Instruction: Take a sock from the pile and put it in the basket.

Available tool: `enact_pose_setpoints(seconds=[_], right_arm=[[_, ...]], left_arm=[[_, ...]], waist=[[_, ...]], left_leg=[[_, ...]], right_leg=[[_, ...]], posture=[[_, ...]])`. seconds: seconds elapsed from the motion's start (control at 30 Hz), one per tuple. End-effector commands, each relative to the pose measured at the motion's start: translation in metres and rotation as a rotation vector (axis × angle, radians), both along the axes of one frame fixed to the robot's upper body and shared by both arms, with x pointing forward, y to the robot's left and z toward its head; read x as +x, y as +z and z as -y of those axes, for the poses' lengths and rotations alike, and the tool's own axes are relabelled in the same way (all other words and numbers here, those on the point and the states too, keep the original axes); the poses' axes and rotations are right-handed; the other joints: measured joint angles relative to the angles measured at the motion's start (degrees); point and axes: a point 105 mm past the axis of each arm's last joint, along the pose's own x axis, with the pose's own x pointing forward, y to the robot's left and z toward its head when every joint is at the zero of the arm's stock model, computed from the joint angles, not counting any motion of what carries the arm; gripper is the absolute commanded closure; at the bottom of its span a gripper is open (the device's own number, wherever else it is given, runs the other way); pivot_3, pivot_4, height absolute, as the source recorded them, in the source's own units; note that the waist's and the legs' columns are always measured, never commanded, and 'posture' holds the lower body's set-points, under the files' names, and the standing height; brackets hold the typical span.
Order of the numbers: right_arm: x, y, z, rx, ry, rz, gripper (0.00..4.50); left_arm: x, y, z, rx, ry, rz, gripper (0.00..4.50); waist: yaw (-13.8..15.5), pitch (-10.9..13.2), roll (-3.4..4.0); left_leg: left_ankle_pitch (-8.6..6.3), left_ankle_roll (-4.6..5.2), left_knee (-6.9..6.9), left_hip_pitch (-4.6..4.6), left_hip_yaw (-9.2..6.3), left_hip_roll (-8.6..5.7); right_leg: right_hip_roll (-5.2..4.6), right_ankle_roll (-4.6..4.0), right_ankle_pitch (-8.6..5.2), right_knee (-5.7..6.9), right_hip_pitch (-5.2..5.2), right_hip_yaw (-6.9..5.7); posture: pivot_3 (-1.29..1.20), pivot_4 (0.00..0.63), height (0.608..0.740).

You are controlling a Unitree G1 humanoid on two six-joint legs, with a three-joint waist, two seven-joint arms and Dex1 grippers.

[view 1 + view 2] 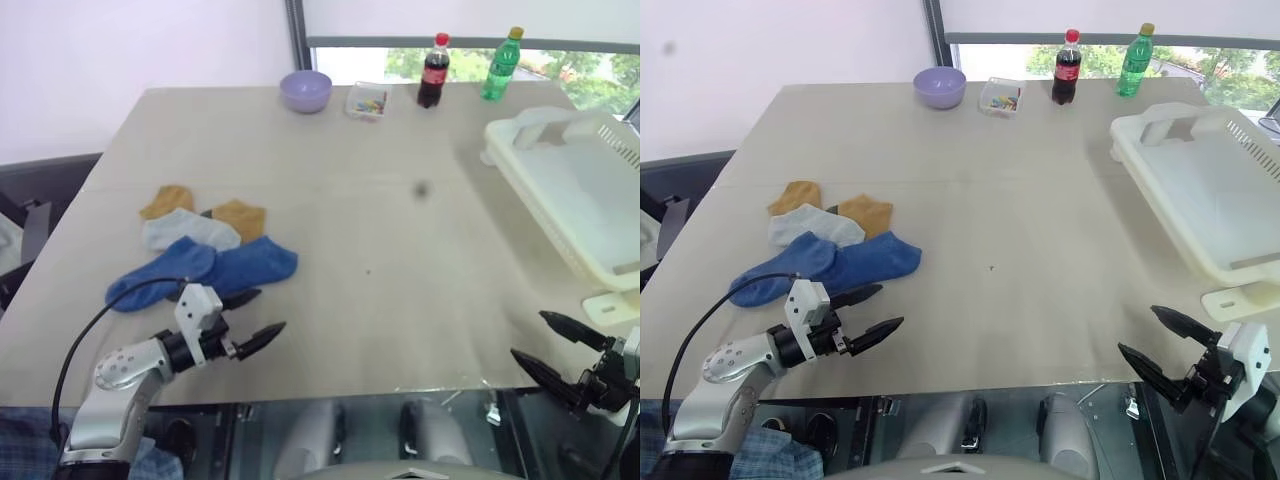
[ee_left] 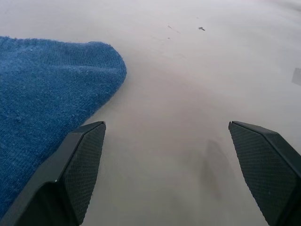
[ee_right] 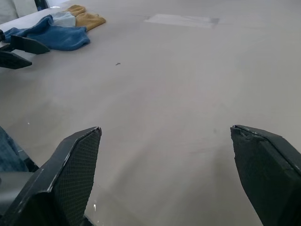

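Office-like room: large beige table (image 1: 400, 230) by a window (image 1: 580, 65), dark chair (image 1: 40, 190).

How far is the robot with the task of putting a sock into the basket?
Nothing is finished yet: the basket holds no sock. In hand: the left gripper is open, right beside the blue sock at the near edge of the pile. The right gripper is open and empty. Left: grasp, carry, drop.

Left gripper (image 1: 258, 314) beside blue sock (image 1: 250, 266)
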Motion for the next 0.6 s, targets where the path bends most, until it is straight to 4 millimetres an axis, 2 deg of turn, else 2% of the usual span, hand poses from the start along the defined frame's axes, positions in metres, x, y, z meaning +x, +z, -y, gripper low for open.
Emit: enact_pose_setpoints(seconds=[0.03, 0.23, 0.6], right_arm=[[-0.003, 0.008, 0.001, -0.035, 0.026, 0.026, 0.01], [-0.001, 0.000, 0.001, -0.080, 0.049, 0.016, 0.01], [0.004, 0.000, -0.002, -0.075, 0.067, 0.020, 0.01]], left_arm=[[-0.006, 0.012, -0.001, 0.000, -0.028, 0.041, 0.00], [-0.026, 0.009, -0.005, -0.011, -0.079, -0.003, 0.00], [-0.033, 0.010, -0.007, -0.020, -0.071, 0.001, 0.00]], waist=[[0.0, 0.0, -0.01], [-0.1, 0.0, -0.07], [0.0, 0.0, -0.14]], left_leg=[[0.00, 0.00, 0.00, 0.00, 0.00, 0.00], [-0.01, 0.00, -0.01, -0.06, 0.08, 0.03], [-0.01, -0.01, 0.01, -0.06, 0.09, 0.07]], right_leg=[[0.00, 0.00, 0.00, 0.00, 0.00, 0.00], [0.01, -0.14, -0.07, -0.04, -0.06, 0.08], [0.04, -0.22, -0.04, -0.04, -0.12, 0.08]], posture=[[0.00, 0.150, 0.737], [0.00, 0.150, 0.737], [0.00, 0.150, 0.737]])
